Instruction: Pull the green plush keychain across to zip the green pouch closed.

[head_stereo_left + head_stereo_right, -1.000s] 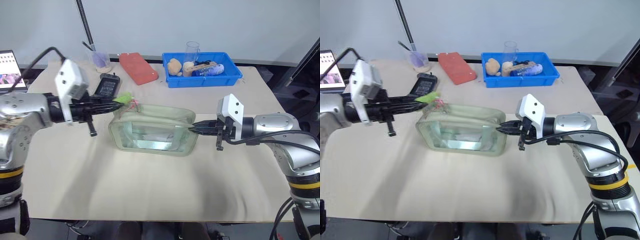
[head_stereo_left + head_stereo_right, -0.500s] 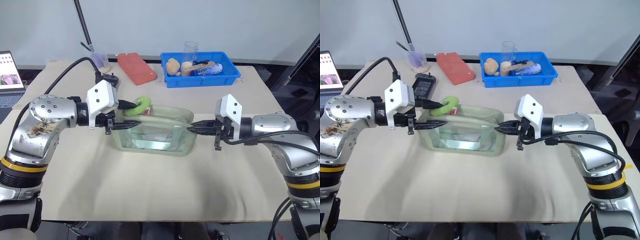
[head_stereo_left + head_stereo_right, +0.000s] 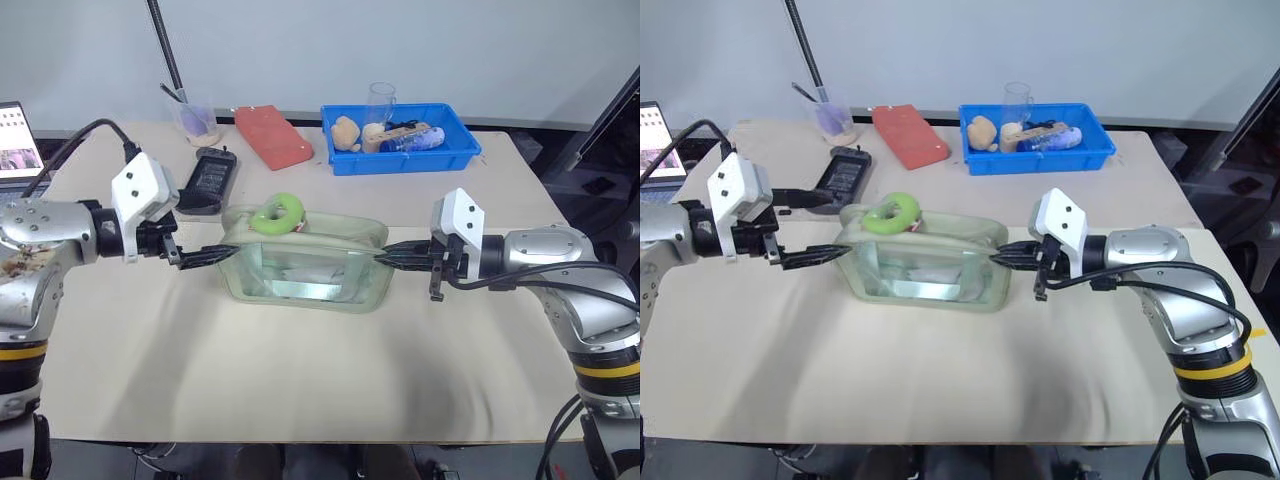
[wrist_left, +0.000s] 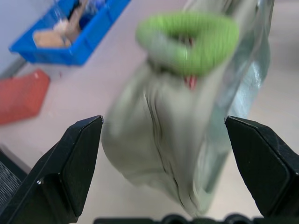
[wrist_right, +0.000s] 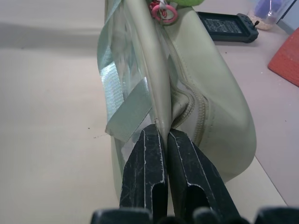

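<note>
The green pouch (image 3: 305, 265) is a boxy sage-green bag with clear plastic sides, sitting mid-desk (image 3: 300, 380), its long axis running 9 to 3 o'clock. The green plush keychain (image 3: 278, 214) — a fuzzy lime ring — lies flat on the pouch's top at the 9 o'clock end; its cord is hard to make out. The left hand (image 3: 205, 257) stands spread wide, holding nothing, just beside that end. The right hand (image 5: 161, 154) is closed — pinching the pouch's 3 o'clock end seam.

Lime plush keychain (image 3: 277, 214) atop sage pouch (image 3: 305, 262)
</note>
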